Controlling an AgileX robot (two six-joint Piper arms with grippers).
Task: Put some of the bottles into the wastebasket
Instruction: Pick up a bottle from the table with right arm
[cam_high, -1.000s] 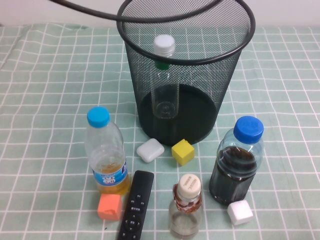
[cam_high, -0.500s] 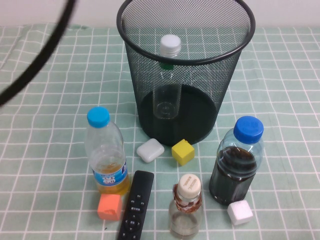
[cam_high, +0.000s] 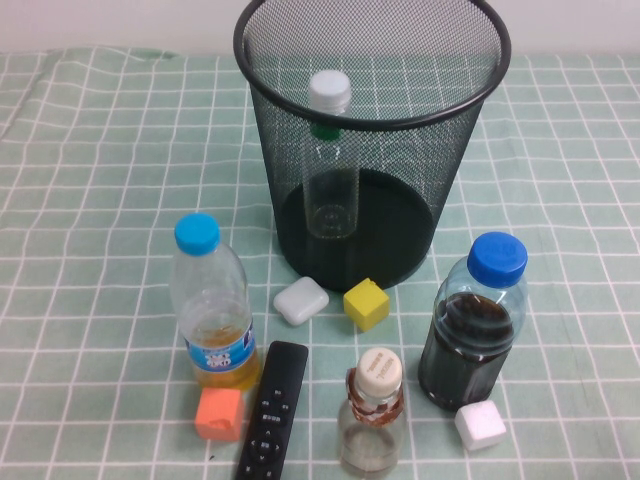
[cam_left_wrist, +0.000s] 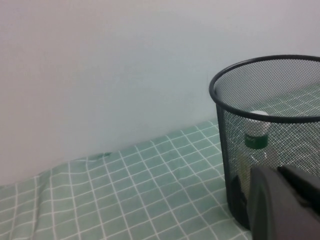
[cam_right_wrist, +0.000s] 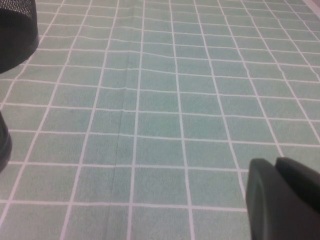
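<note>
The slim clear bottle (cam_high: 329, 150) with white cap and green neck ring stands inside the black wire-mesh wastebasket (cam_high: 372, 122). It also shows through the mesh in the left wrist view (cam_left_wrist: 257, 131). The small squat bottle (cam_high: 373, 410) with beige cap stands upright at the front of the table. Neither gripper shows in the high view. My left gripper (cam_left_wrist: 277, 170) is shut and empty, high above the table. My right gripper (cam_right_wrist: 272, 162) is shut and empty, low over bare cloth.
A light-blue-capped bottle (cam_high: 210, 300) with yellow liquid stands front left, a blue-capped bottle (cam_high: 480, 320) with dark liquid front right. A black remote (cam_high: 270, 410), orange cube (cam_high: 219, 413), yellow cube (cam_high: 365, 303), white case (cam_high: 300, 300) and white cube (cam_high: 480, 426) lie around them on the green checked cloth.
The dark cable that crossed the upper left of the high view has swung out of sight. The slim bottle shifted slightly inside the wastebasket.
</note>
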